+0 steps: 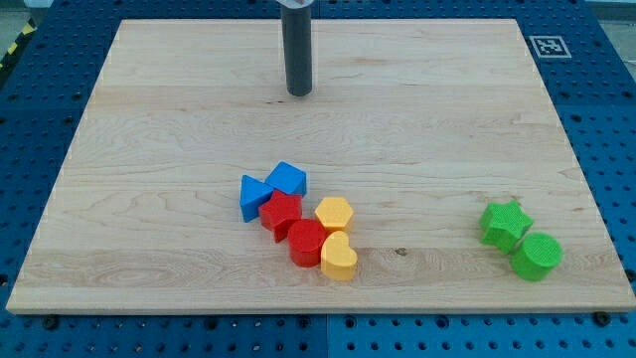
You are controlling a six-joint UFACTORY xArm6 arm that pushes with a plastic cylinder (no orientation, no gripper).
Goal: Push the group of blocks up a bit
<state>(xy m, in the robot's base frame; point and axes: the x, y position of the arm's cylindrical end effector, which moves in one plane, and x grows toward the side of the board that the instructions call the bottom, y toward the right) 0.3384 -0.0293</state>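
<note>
We find no readable text, brand or number in the camera view. The only sign is a black-and-white square fiducial marker (546,46), which stands on the surface (179,119) at its corner toward the view's top right; its pattern carries no legible characters

The wooden table (179,119) carries two clusters of blocks in its lower half. Near the middle, a blue block (254,196) and a blue cube (288,179) touch a red star-like block (281,213), a red cylinder (306,243), a yellow hexagon (334,213) and a yellow heart (338,258). Well apart at the view's right, a green star (505,223) touches a green cylinder (538,256).
</note>
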